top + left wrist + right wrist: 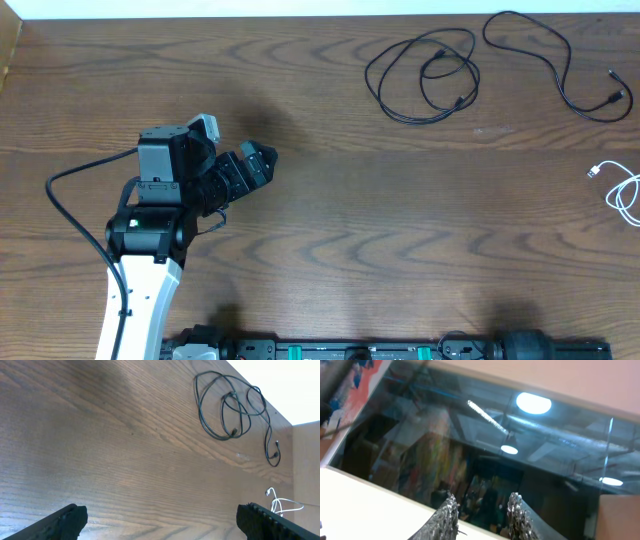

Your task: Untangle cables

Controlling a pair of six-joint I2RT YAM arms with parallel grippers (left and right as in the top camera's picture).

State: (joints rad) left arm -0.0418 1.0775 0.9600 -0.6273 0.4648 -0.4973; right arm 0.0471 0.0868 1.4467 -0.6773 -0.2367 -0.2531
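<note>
Three cables lie on the wooden table at the far right. One black cable is looped over itself. A second black cable curves just right of it, apart from it in the overhead view. A white cable lies at the right edge, partly cut off. My left gripper is wide open over bare wood at the left, far from all the cables. My right gripper points up at a dark window, fingers parted with nothing between them. It is outside the overhead view.
The left arm's thick black cord loops out to the left of its base. Robot mounting hardware runs along the front edge. A white wall borders the table's far edge.
</note>
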